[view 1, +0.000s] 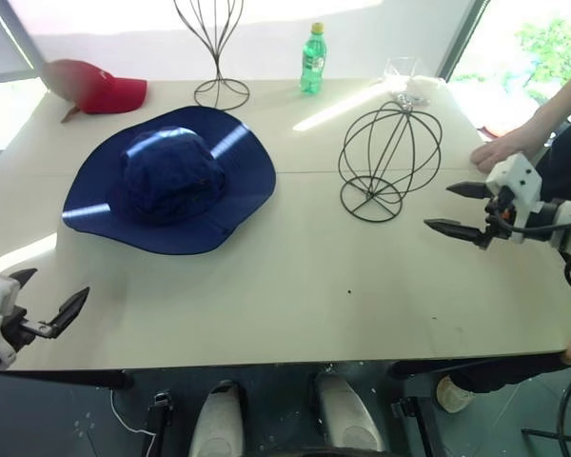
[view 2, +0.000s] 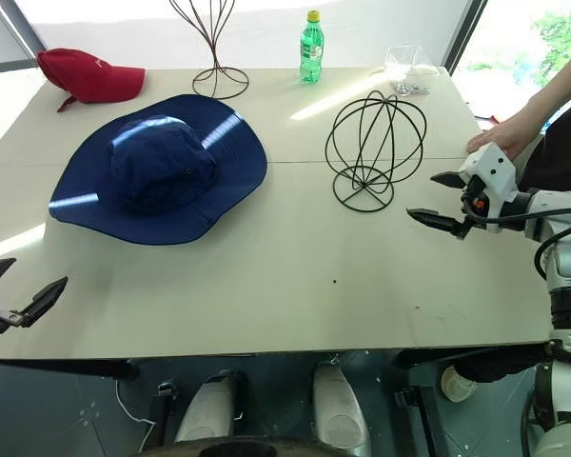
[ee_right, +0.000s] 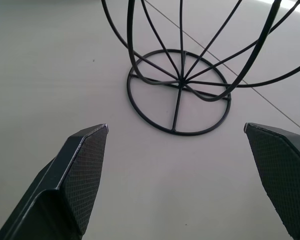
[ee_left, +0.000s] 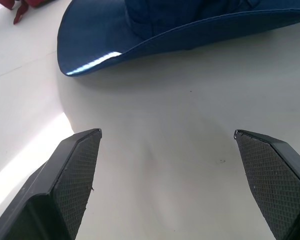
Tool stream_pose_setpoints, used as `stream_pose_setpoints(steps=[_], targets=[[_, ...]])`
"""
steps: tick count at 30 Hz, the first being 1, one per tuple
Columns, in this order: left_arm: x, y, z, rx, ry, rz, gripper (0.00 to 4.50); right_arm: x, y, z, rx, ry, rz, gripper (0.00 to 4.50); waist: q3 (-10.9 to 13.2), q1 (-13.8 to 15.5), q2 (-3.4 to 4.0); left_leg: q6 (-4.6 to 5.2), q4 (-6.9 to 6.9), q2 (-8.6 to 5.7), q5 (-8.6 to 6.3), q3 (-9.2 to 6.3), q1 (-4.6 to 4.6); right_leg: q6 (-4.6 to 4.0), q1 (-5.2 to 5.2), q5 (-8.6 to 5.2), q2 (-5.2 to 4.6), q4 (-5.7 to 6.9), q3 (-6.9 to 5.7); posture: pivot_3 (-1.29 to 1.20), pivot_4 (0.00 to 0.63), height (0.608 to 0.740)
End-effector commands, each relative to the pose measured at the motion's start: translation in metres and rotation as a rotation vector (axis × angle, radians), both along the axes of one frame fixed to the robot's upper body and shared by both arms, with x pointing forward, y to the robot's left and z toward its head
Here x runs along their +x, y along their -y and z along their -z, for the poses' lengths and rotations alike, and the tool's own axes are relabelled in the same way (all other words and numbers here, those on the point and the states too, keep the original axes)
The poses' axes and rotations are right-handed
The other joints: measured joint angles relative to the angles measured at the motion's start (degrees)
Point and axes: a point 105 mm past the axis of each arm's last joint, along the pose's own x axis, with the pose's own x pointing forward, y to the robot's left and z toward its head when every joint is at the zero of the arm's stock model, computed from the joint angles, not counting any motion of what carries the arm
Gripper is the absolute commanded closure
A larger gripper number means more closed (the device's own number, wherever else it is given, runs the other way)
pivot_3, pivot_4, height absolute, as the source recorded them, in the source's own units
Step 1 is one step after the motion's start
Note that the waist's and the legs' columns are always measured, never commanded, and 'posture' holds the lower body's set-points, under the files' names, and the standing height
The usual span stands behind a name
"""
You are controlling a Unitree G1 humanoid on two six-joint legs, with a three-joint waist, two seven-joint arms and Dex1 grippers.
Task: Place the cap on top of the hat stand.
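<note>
The navy-blue cap [view 1: 171, 176] lies flat on the table [view 1: 295, 286], crown up, left of centre. The hat stand [view 1: 390, 157], a round black wire globe on a ring base, stands bare to the right of the cap. My left gripper [view 1: 52, 286] hovers open at the table's near left edge, pointing at the cap's brim [ee_left: 155, 37] with nothing between its fingers. My right gripper [view 1: 438, 207] is open and empty just right of the hat stand, and its wrist view looks at the stand's ring base [ee_right: 180, 85].
A red baseball cap [view 1: 100, 90] lies at the far left corner. A taller narrow wire stand [view 1: 219, 57], a green bottle [view 1: 312, 59] and a clear container [view 1: 406, 76] line the far edge. A person's hand [view 1: 504, 148] rests on the table's right edge, near my right gripper.
</note>
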Motion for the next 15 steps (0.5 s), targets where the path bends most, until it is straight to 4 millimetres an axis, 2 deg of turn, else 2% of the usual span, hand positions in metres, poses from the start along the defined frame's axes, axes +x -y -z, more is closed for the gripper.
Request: stream_pose_setpoints(steps=[1, 6, 7, 10, 15], targets=[[0.005, 0.003, -0.014, 0.062, 0.035, 0.041, 0.06, -0.003, 0.002, -0.019, -0.025, 0.071, -0.009, 0.00, 0.0, 0.0, 0.00, 0.00, 0.01, 0.00, 0.00, 0.00, 0.00, 0.00, 0.00, 0.00, 0.00, 0.01, 0.00, 0.00, 0.150, 0.739], [0.015, 0.025, -0.032, 0.236, 0.025, 0.220, 0.06, -0.005, -0.007, -0.036, -0.046, 0.097, -0.054, 0.00, 0.0, 0.0, 0.04, 0.00, 0.01, 0.00, 0.00, 0.00, 0.01, 0.00, -0.01, 0.00, 0.00, 0.04, 0.00, 0.00, 0.150, 0.739], [0.018, 0.032, -0.035, 0.295, 0.011, 0.282, 0.06, -0.008, -0.014, -0.043, -0.051, 0.105, -0.092, 0.00, 0.0, 0.0, 0.05, 0.00, 0.01, 0.00, 0.00, 0.01, 0.01, 0.00, -0.01, 0.00, 0.00, 0.04, 0.00, 0.00, 0.150, 0.739], [0.026, 0.047, -0.050, 0.457, 0.003, 0.442, 0.06, -0.023, -0.037, -0.062, -0.075, 0.110, -0.218, 0.00, 0.1, 0.0, 0.18, 0.00, -0.04, 0.00, 0.00, 0.01, 0.00, -0.01, -0.06, 0.00, 0.00, 0.04, 0.00, 0.00, 0.150, 0.739], [0.040, 0.058, -0.070, 0.656, 0.060, 0.567, 0.06, -0.056, -0.066, -0.070, -0.102, 0.066, -0.373, 0.00, 0.1, 0.1, 0.21, 0.00, -0.12, 0.04, 0.00, 0.02, 0.01, -0.01, -0.10, -0.02, 0.01, 0.06, 0.00, 0.00, 0.150, 0.739]])
